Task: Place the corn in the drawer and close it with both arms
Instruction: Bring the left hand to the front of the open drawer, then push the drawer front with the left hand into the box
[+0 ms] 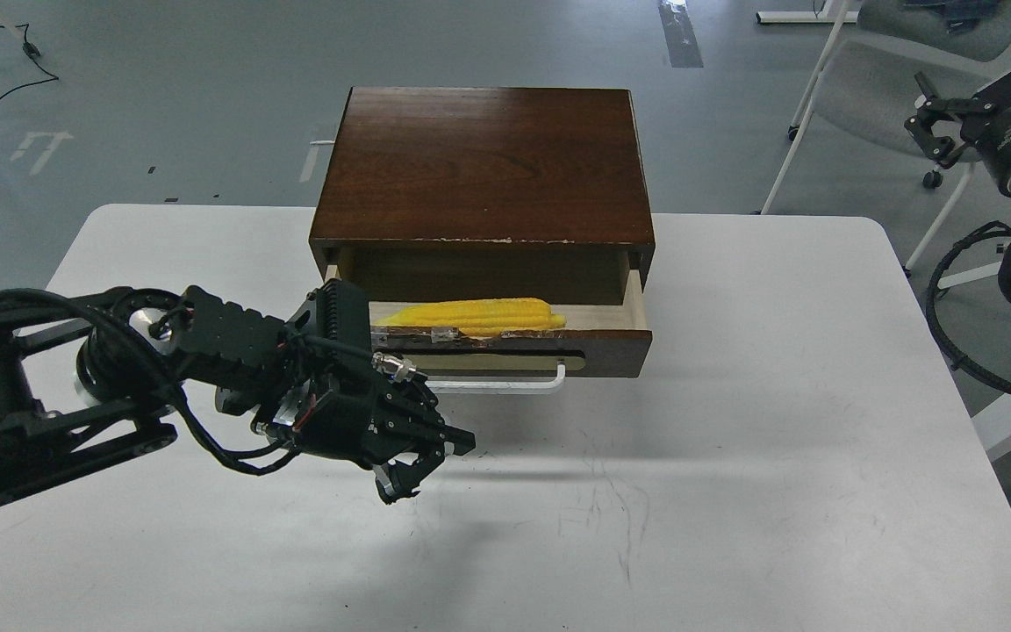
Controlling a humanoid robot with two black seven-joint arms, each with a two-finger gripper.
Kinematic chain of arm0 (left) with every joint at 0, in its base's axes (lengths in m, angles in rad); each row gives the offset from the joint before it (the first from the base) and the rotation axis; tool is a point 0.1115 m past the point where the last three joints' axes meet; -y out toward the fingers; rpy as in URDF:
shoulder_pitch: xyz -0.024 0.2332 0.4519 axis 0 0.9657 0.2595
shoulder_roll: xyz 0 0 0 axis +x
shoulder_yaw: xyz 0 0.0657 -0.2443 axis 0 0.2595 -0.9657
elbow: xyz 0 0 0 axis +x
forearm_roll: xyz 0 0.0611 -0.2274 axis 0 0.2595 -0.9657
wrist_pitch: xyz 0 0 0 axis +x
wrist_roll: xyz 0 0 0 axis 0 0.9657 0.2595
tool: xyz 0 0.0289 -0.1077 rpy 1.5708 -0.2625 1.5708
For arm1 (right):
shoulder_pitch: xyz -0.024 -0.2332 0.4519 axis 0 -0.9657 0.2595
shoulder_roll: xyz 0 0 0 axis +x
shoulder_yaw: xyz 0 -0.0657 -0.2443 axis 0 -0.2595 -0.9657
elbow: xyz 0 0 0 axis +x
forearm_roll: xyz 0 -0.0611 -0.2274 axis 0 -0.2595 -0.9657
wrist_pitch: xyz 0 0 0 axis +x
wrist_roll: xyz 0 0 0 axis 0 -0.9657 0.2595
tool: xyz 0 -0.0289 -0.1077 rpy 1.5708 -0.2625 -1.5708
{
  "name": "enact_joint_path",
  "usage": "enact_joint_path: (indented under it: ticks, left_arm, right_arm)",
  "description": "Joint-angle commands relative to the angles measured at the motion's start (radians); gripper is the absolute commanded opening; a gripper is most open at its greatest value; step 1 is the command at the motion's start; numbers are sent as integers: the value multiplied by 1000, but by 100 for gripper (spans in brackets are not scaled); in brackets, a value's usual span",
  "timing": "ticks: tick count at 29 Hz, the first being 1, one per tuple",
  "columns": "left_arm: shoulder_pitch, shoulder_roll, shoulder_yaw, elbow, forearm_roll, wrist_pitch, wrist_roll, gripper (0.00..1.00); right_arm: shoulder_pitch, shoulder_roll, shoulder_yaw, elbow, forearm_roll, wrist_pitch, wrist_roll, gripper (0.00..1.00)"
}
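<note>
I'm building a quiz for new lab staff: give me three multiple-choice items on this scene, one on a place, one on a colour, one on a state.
1. Where is the corn?
A. On the table
B. Inside the drawer
C. On top of the cabinet

2. What colour is the drawer's handle?
A. White
B. Red
C. Black

3. What state is the drawer in?
A. Fully shut
B. Removed from the cabinet
C. Pulled open

Answers:
1 B: the yellow cob lies behind the drawer front, on the pale wood inside.
2 A: a white bar runs under the front panel.
3 C: the front stands out from the cabinet, with its inside showing.
</note>
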Motion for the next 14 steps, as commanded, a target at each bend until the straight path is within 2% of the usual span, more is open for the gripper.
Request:
enact_joint_path:
  ticks: [1,8,14]
  left_arm:
    - [-2,3,0,6,0,0,0,0]
    - [-12,6,-1,83,0,0,0,0]
    - [-43,6,0,95,0,0,0,0]
  right_arm:
    - [-2,0,-2,1,-3,-3,3,99]
    - [-4,0,-5,1,-6,1,3,99]
    - [-4,0,-6,1,-7,4,3,99]
